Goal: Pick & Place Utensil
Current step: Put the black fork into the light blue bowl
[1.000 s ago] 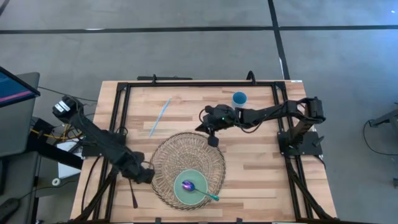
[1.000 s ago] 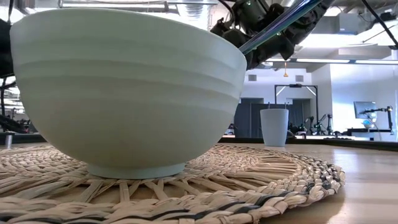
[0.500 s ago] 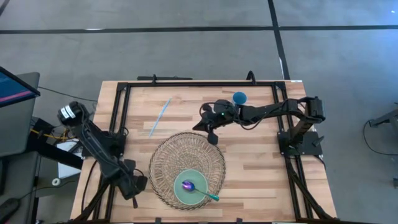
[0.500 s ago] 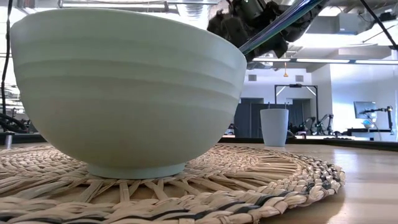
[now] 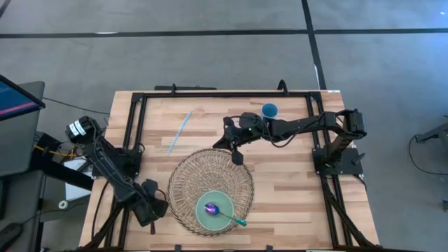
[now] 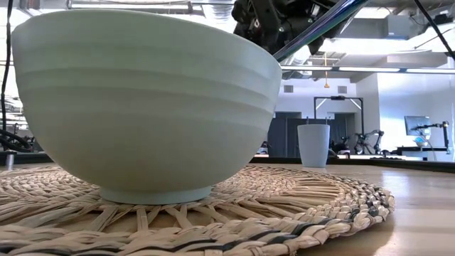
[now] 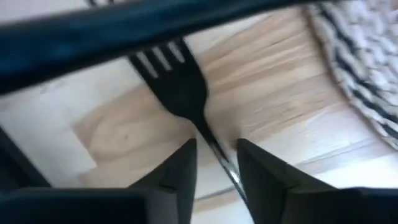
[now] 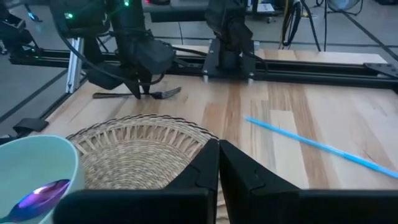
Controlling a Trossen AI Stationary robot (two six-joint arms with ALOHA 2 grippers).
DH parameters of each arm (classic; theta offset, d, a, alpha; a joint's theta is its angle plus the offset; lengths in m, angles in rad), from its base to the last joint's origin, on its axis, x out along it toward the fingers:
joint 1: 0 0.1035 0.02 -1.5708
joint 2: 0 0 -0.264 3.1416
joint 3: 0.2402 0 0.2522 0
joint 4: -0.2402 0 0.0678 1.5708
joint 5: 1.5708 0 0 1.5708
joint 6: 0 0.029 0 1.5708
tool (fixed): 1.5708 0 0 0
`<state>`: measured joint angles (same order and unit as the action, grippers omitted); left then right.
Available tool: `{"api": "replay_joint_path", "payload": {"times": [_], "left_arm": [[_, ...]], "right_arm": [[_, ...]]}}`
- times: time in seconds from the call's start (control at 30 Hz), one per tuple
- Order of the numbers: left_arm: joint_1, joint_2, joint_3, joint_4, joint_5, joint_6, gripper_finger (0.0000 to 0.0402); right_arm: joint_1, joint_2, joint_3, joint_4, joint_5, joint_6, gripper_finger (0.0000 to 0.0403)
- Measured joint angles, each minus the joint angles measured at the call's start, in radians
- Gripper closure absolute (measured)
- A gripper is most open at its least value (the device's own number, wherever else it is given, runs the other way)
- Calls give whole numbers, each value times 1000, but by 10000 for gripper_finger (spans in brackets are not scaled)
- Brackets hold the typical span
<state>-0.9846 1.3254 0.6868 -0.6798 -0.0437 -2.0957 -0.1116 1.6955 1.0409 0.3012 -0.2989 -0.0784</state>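
Observation:
A black fork (image 7: 177,81) lies flat on the wood by the table's near-left corner, beside the woven mat (image 5: 203,171). My left gripper (image 7: 214,146) hangs over it, open, one finger on each side of the fork's thin handle just behind the tines. The right wrist view shows the left gripper (image 8: 142,92) standing above the fork (image 8: 163,94). My right gripper (image 5: 236,150) is shut and empty above the mat's far edge. A pale green bowl (image 5: 213,206) stands on the mat with a purple spoon (image 5: 212,208) in it.
A blue straw (image 5: 180,131) lies on the far-left part of the table. A blue cup (image 5: 269,110) stands near the far edge. Black frame rails (image 5: 136,126) run along the table's sides, one close to the fork. Bare wood lies to the right of the mat.
My left gripper has moved away from the mat's left edge toward the table's near-left corner and now stands over the fork. My right gripper has shifted a little toward the left above the mat's far edge. Fork, bowl and spoon have stayed put.

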Motion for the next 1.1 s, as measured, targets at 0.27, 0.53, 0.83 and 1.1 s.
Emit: {"api": "replay_joint_path", "payload": {"times": [0.27,0.53,0.83,1.1], "left_arm": [[0,0,0,-3,-148,132,390],[11,-14,0,-2,-178,213,391],[10,-155,25,11,-223,269,392],[163,-251,42,185,-176,439,389]], "right_arm": [[0,0,0,0,0,0,398],[0,0,0,0,0,0,398],[1,0,0,0,0,35,398],[21,0,0,48,8,43,398]]}}
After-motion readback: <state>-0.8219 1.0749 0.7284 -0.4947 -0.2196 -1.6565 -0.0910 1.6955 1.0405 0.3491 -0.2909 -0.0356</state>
